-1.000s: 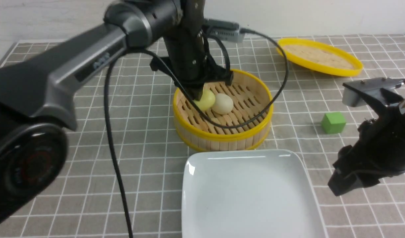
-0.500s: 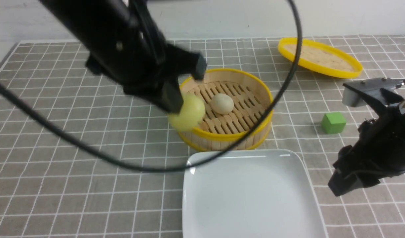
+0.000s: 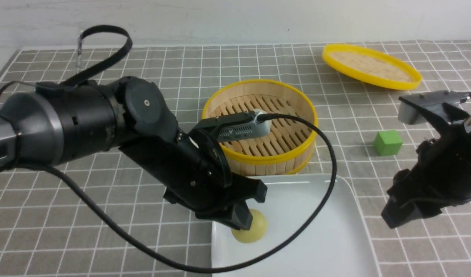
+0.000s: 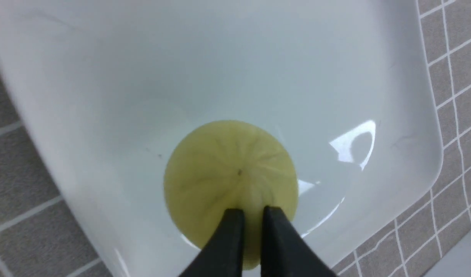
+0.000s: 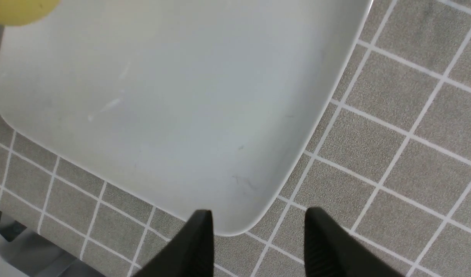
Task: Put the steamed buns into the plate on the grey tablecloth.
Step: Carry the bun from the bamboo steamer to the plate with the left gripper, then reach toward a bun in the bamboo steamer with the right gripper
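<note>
now yellow bun [image 3: 251, 231] on plate [image 3: 335, 238] beneath left gripper [image 4: 252, 211], pinch unclear; right gripper [image 5: 259, 212] part open

grey tablecloth [image 3: 162, 77], plate [image 3: 335, 238], steamer [image 3: 266, 163], lid [image 3: 370, 66], green cube [image 3: 387, 142]

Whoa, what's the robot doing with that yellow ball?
The robot's left arm is putting a yellow steamed bun into the white plate. The bun sits on the plate near its left edge, with the left fingers right over it, close together; it's hard to tell if they have let go. The right fingers are open and empty at the plate's corner. The bamboo steamer stands behind the plate.
</note>
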Motion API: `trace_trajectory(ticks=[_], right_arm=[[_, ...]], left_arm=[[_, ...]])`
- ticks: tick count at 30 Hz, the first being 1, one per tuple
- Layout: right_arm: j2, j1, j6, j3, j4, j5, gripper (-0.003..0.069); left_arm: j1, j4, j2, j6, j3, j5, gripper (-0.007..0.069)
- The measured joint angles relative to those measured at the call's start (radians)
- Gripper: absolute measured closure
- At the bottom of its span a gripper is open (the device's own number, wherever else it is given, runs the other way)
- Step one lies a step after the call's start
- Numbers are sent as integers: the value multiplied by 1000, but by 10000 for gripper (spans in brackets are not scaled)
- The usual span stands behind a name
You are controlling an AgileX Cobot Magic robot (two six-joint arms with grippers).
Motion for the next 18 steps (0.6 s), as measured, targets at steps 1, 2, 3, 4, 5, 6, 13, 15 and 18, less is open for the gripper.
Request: trace_trajectory(ticks=[1, 2, 3, 4, 5, 6, 13, 15, 18], right_arm=[[0, 0, 0, 0, 1, 0, 323], [0, 0, 0, 0, 2, 0, 323], [0, 0, 0, 0, 4, 0, 323], [0, 0, 0, 0, 4, 0, 323], [0, 0, 0, 0, 4, 0, 323], [0, 0, 0, 0, 4, 0, 323], [0, 0, -1, 0, 35, 35, 370], [0, 1, -17, 0, 52, 60, 446], [2, 7, -50, -1, 60, 68, 570]], left_arm=[[0, -9, 16, 4, 0, -1, 498], [0, -10, 16, 4, 0, -1, 498], [0, -13, 29, 6, 0, -2, 456], [0, -14, 33, 6, 0, -3, 419], [0, -14, 38, 6, 0, -6, 365], [0, -14, 38, 7, -1, -7, 341], [38, 48, 10, 5, -106, 41, 216], [74, 76, -11, -8, -165, 97, 259], [129, 108, -30, -22, -246, 191, 379]])
